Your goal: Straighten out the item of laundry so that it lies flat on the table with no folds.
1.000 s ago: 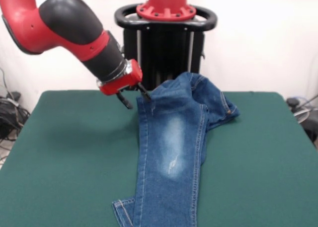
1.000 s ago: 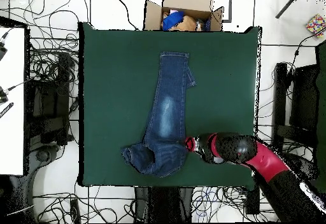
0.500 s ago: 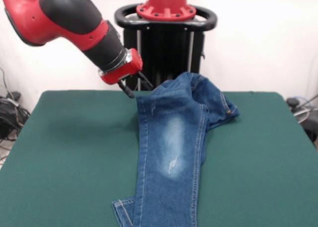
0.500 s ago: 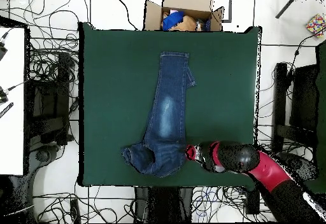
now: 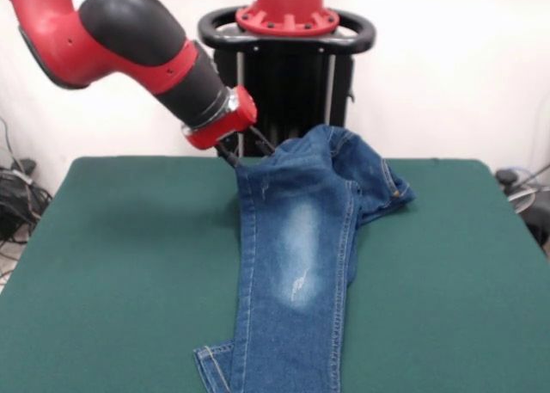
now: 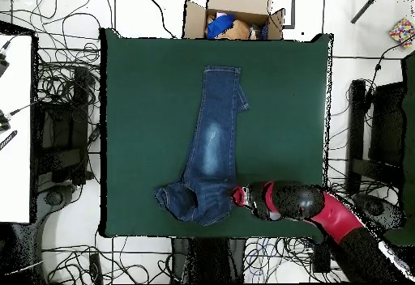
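The large rectangular desk (image 5: 112, 264) topped with plain dark green cloth takes up most of both views; on it lies the pair of medium-blue denim jeans (image 5: 296, 264) with a faded whitish patch on the thigh and tan seam stitching, much smaller than the desk and set toward its middle; the legs lie one over the other in a single long strip, so the long axis runs from the bunched waist end, nearest the black pedestal (image 5: 288, 83), straight away from that pedestal to the hems; a second hem pokes out sideways at the hem end, and the waist is crumpled and folded over, so in my judgement the jeans are far from flat.

The red and black arm (image 5: 129, 40) reaches in from beside the pedestal; its tool (image 5: 245, 150) sits right at the edge of the waist end, on the side opposite the crumpled waistband; the jeans lie just beyond the tips, their length leading away from the pedestal; two dark tips show wide apart, pinching no denim.

Beyond the hem end, off the desk, stands an open brown cardboard box (image 6: 235, 14) of coloured items; no readable writing or brand shows anywhere.
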